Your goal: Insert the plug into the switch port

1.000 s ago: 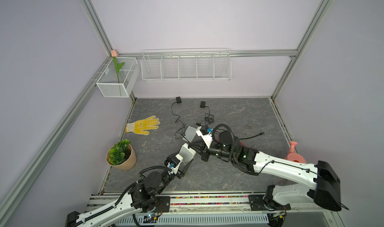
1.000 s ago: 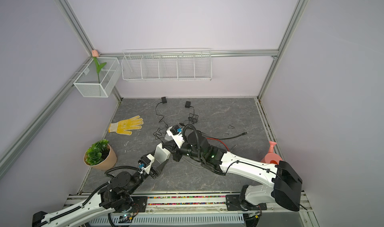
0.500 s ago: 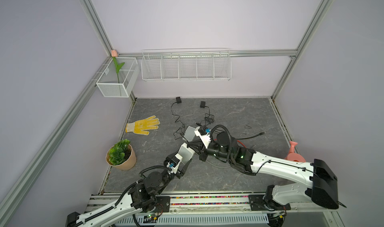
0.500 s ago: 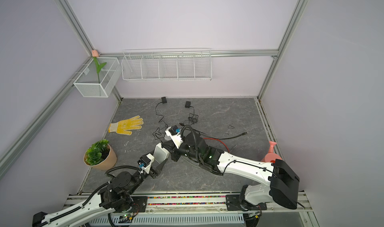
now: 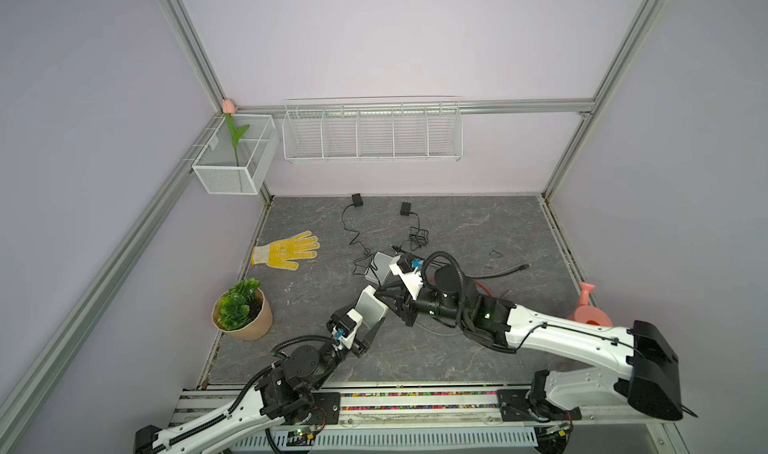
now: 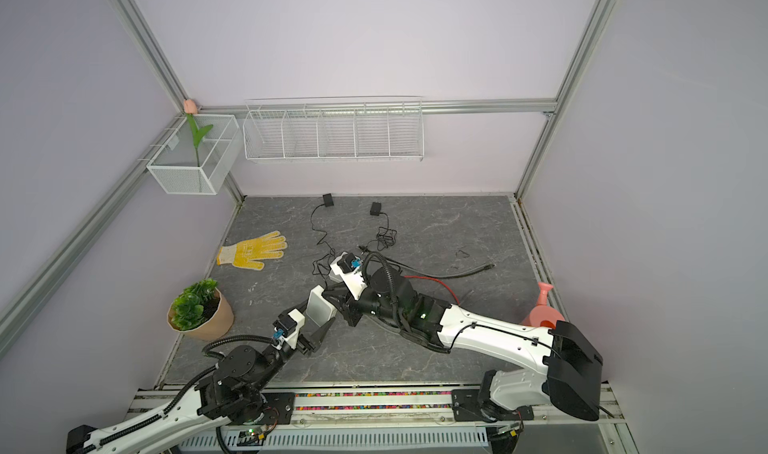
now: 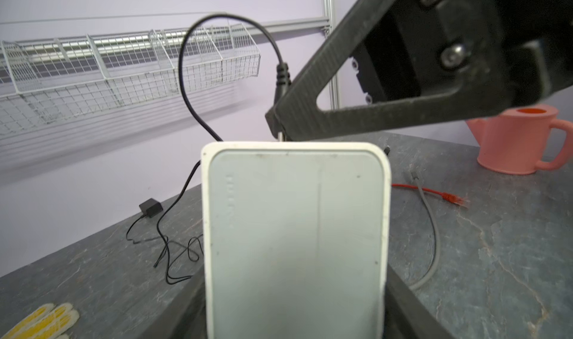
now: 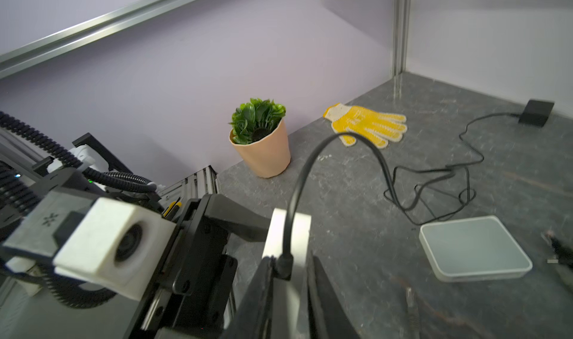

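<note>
Grey bench (image 5: 457, 223) below. Left hand (image 5: 369, 324) clamps switch (image 5: 371, 310) raised on end. Plug (image 7: 281, 75) stands end-on at its upper edge. Right hand (image 8: 291, 260) jaws slightly parted around plug.

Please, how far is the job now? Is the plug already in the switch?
Done: the left pincer holds the switch up. In hand: the plug stands at the switch's edge, between the parted jaws of the right pincer. Left: its metal tip shows above the edge, so it looks not fully seated; probably a last push, then letting go.
</note>
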Robot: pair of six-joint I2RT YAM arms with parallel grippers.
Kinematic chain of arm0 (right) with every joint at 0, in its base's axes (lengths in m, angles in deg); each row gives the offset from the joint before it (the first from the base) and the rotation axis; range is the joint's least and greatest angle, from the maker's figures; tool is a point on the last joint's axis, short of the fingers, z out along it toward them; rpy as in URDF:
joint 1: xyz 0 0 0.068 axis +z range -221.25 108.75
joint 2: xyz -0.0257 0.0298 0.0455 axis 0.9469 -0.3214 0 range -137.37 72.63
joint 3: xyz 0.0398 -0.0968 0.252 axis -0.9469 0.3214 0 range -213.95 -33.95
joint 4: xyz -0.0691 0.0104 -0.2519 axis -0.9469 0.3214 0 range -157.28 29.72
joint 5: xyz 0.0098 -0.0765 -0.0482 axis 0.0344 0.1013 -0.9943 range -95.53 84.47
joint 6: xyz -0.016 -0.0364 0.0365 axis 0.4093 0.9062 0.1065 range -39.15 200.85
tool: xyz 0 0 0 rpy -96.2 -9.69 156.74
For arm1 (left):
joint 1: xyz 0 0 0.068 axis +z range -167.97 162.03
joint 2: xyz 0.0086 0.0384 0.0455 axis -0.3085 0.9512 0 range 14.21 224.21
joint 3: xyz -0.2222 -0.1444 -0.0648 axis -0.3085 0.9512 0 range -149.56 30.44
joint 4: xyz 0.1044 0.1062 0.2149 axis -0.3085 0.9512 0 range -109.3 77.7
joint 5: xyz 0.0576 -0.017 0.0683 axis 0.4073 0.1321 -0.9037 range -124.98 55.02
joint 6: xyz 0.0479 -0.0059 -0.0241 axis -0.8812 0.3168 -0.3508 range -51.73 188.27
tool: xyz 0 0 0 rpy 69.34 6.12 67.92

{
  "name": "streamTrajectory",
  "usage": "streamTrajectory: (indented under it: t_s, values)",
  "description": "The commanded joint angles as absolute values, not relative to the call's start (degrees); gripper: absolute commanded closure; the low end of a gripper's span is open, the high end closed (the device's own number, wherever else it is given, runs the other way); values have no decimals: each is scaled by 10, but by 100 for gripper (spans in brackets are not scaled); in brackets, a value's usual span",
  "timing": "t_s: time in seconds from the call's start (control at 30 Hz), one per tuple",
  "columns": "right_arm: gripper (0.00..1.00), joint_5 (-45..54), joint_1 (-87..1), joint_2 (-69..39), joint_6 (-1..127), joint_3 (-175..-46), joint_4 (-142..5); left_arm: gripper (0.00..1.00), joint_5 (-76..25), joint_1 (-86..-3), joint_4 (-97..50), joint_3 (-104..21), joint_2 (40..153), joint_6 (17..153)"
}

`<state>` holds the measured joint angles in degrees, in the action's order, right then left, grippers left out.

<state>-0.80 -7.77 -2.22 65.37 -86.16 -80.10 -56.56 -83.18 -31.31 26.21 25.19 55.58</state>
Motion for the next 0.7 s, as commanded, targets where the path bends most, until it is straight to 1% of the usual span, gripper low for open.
streamTrajectory:
  t_s: [0.0, 0.17, 0.3, 0.37, 0.53, 0.67]
  values:
    - [71, 3, -66, -16, 670, -840, -633, 100, -551, -836, -492, 237, 220, 542]
    - [69, -5, -64, 41, 679, -840, -612, 100, -565, -836, -477, 246, 199, 543]
    - [66, -5, -63, 61, 686, -839, -596, 100, -566, -836, -464, 248, 192, 543]
    - [66, 6, -63, 67, 690, -861, -590, 100, -562, -836, -459, 251, 188, 541]
    - [65, 3, -64, 87, 702, -865, -589, 100, -553, -836, -456, 256, 186, 524]
    - [63, 20, -64, 103, 715, -879, -583, 100, -553, -836, -462, 255, 191, 509]
